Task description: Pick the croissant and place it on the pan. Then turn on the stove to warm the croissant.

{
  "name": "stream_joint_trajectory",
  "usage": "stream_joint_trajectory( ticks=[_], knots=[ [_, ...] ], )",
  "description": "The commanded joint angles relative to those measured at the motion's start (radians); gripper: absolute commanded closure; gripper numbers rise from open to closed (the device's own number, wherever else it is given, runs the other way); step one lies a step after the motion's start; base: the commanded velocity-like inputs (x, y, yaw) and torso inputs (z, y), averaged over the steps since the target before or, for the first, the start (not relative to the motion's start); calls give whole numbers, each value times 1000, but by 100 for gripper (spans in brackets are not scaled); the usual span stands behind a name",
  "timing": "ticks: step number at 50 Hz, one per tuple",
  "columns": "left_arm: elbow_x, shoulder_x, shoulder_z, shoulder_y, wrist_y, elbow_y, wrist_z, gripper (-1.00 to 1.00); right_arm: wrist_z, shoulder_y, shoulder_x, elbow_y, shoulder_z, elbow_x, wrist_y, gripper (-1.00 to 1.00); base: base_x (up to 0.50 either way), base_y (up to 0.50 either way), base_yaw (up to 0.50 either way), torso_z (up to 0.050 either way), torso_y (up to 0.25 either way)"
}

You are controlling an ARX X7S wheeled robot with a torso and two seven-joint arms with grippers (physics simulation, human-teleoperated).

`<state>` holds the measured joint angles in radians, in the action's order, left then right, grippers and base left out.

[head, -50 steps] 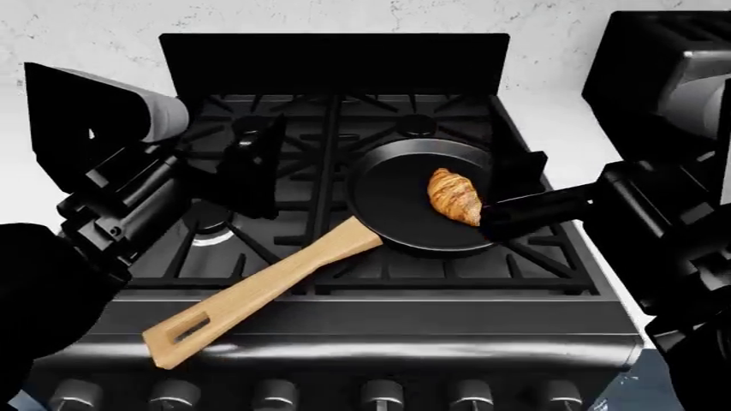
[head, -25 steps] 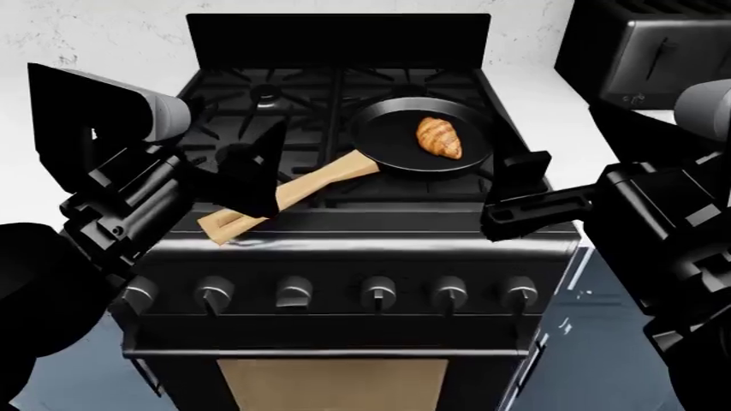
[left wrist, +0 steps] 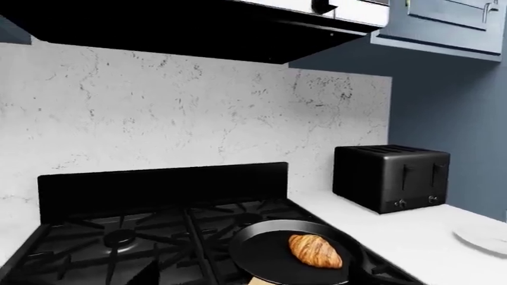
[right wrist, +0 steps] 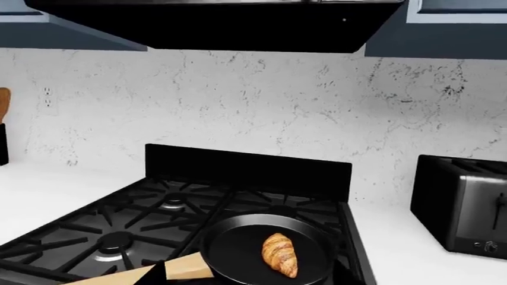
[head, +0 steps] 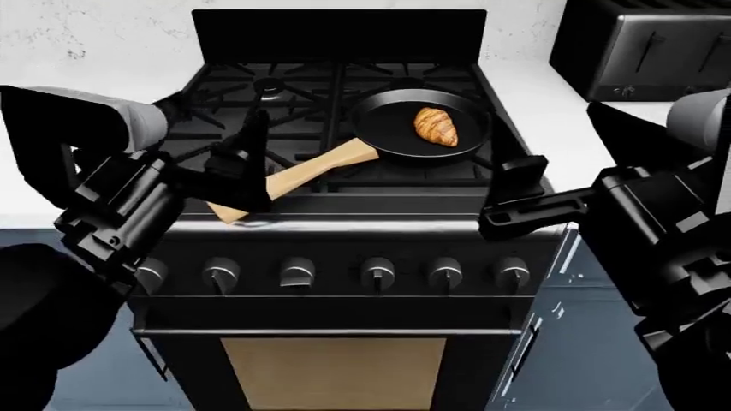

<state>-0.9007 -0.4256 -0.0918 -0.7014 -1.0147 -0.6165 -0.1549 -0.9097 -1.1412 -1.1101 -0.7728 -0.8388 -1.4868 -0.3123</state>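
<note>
The golden-brown croissant (head: 436,126) lies inside the round black pan (head: 395,137) on the stove's (head: 342,224) front right grate. It also shows in the left wrist view, croissant (left wrist: 315,250) in pan (left wrist: 265,255), and in the right wrist view, croissant (right wrist: 279,254) in pan (right wrist: 234,249). The pan's wooden handle (head: 303,174) points toward the front left. My left gripper (head: 243,167) hovers open over the handle's end. At the stove's front right corner my right gripper (head: 512,190) is open and holds nothing, apart from the pan.
Six knobs (head: 377,274) line the stove front above the tan oven window (head: 331,372). A black toaster (head: 639,43) stands on the white counter at right, with a white plate (left wrist: 483,240) nearer. A range hood (right wrist: 214,21) hangs overhead.
The head view has pulled back and down, bringing the knobs and oven window into sight. The right gripper, beside the croissant a second ago, now sits at the stove's front corner. The croissant stays in the pan.
</note>
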Motion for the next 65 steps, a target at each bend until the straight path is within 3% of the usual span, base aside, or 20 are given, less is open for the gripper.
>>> stream_joint_trajectory(
  ticks=[1,13,22,30,65],
  knots=[
    [268,43,23,166,295,-45,-13,-100,-3,87,-9,-14,-5,143,67,-100,0,0,0,0,0],
    [619,119,119,372,664,23,-89,-100,-15,318,16,4,-31,482,287,-100,0,0,0,0,0],
    [555,133,89,419,781,53,-35,-100,-14,342,58,14,-63,553,276,-100,0,0,0,0,0],
    [518,116,101,435,772,39,-4,-100,-7,342,60,3,-66,569,272,-100,0,0,0,-3,0],
    [548,98,125,434,802,78,-6,-100,-66,350,46,30,-57,524,238,-100,0,0,0,-50,0]
  ],
)
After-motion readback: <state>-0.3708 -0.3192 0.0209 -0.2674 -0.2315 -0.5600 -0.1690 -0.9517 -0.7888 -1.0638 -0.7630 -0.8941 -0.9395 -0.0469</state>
